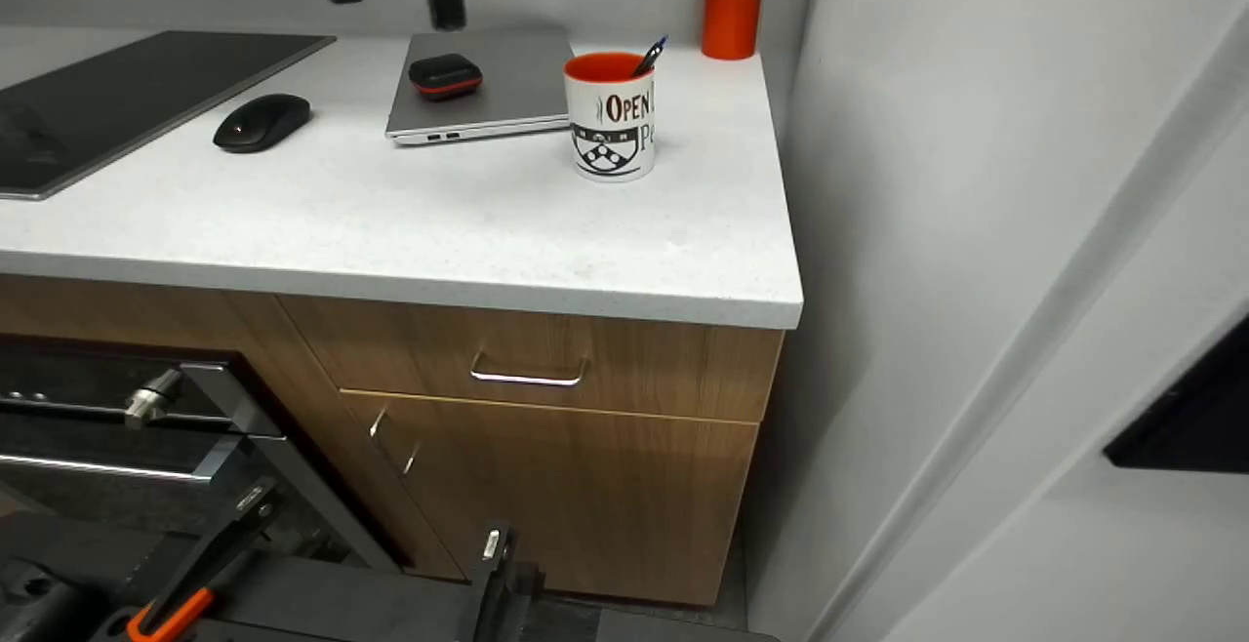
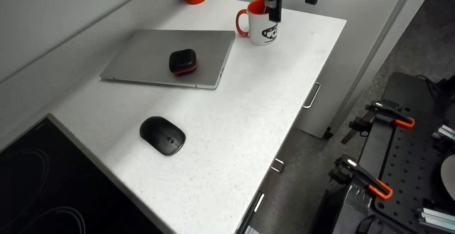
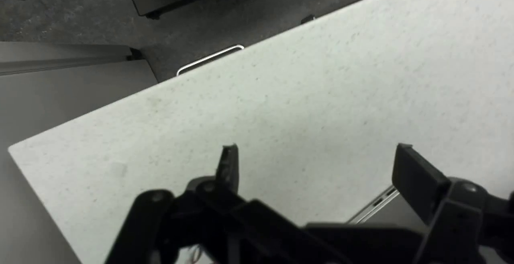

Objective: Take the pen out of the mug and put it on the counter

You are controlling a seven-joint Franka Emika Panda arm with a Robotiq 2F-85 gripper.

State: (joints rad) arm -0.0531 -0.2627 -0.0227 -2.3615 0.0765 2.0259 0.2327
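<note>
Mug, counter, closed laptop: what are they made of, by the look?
Mug: likely glazed ceramic; smooth white wall, dark print, red inside.
Counter: probably engineered stone or laminate, low sheen; white with fine speckles in the wrist view.
Laptop: matte grey shell, perhaps aluminium, given its even metallic tone; painted plastic is possible.

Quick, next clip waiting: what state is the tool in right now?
Tool: open, holding nothing; the pen leans in the mug.

White, red-lined, dark-lettered mug (image 1: 609, 120) and a speckled white counter (image 3: 289, 95)
</note>
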